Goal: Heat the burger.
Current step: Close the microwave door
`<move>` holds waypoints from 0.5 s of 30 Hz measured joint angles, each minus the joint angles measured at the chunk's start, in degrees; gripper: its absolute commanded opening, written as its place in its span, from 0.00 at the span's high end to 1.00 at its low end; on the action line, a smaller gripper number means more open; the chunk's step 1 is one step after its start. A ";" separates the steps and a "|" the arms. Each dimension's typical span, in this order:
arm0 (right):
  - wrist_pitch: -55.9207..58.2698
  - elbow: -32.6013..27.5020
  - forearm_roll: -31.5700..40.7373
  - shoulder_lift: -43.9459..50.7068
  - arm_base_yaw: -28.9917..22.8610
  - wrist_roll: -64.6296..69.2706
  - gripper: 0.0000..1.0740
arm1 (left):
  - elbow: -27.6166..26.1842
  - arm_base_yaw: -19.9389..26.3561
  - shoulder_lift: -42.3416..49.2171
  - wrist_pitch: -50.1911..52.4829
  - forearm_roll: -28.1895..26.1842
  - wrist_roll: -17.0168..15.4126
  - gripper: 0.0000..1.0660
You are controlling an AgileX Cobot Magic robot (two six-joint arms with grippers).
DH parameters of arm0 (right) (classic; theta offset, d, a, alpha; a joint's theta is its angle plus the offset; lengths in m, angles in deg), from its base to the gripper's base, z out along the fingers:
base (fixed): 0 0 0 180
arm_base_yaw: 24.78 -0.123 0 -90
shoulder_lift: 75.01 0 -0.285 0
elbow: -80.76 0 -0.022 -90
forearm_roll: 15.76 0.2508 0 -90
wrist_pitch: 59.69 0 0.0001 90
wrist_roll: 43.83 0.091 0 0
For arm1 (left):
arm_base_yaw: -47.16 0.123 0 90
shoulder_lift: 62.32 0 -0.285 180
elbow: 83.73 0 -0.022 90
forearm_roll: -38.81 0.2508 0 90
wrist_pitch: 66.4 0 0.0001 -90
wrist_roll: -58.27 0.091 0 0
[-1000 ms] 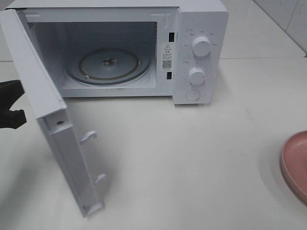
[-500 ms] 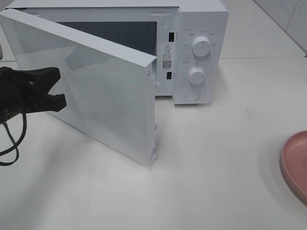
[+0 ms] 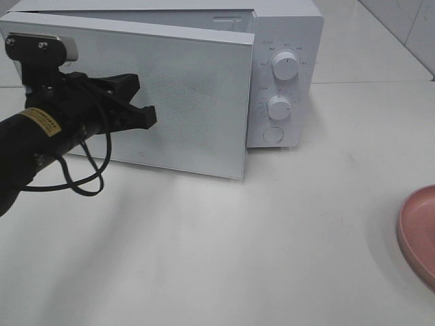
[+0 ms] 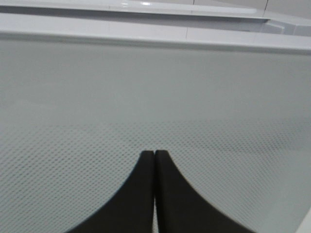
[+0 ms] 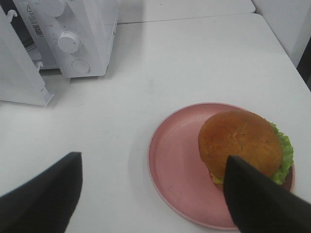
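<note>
**Closing the microwave door while the burger's sitting outside?**

Starting on my left: my left gripper (image 3: pixel 146 115) has its fingers pressed flat together, nothing pinched, and the tips are up against the dotted front of the microwave door (image 3: pixel 197 102). In the left wrist view the two black fingertips (image 4: pixel 154 160) meet with no gap, right on that mesh panel. The door hangs nearly shut, with its free edge swung out a little from the microwave (image 3: pixel 285 27) body near the control side, so I'd call it ajar, not latched. I'd say the step in hand is pushing the door.

Moving right, there are two dials, the upper knob (image 3: pixel 285 66) and lower knob (image 3: pixel 279 107), plus a round button (image 3: pixel 272 134) below them, all untouched.

Far right, only the rim of the pink plate (image 3: pixel 416 231) shows in the high camera. The right wrist view shows the burger (image 5: pixel 240 143) sitting on that plate, well apart from the microwave, lettuce poking out one side. My right gripper (image 5: pixel 155 189) hangs above it, spread wide and holding nothing.

My read: the burger isn't in the oven yet, so the heating part hasn't started. The next move needs the door back open, then the right gripper comes down around the bun, squeezes gently so it doesn't squash, and carries it inside.
</note>
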 measured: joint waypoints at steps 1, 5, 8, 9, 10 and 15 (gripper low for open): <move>0.00 0.00 0.00 0.00 0.00 0.00 0.29 | -2.35 -0.86 -1.43 -0.52 -0.34 0.00 1.00; 0.00 0.00 0.00 0.00 0.00 0.00 0.29 | -5.21 -1.83 -3.44 -0.74 -0.46 0.00 1.00; 0.00 0.00 0.00 0.00 0.00 0.00 0.29 | -8.65 -2.41 -5.27 -1.72 -0.52 0.00 1.00; 0.00 0.00 0.00 0.00 0.00 0.00 0.29 | -10.66 -2.64 -6.36 -2.86 -0.57 0.00 1.00; 0.00 0.00 0.00 0.00 0.00 0.00 0.29 | -10.66 -2.64 -6.36 -2.86 -0.57 0.00 1.00; 0.00 0.00 0.00 0.00 0.00 0.00 0.29 | -15.47 -2.86 -9.74 -4.07 -1.66 0.11 1.00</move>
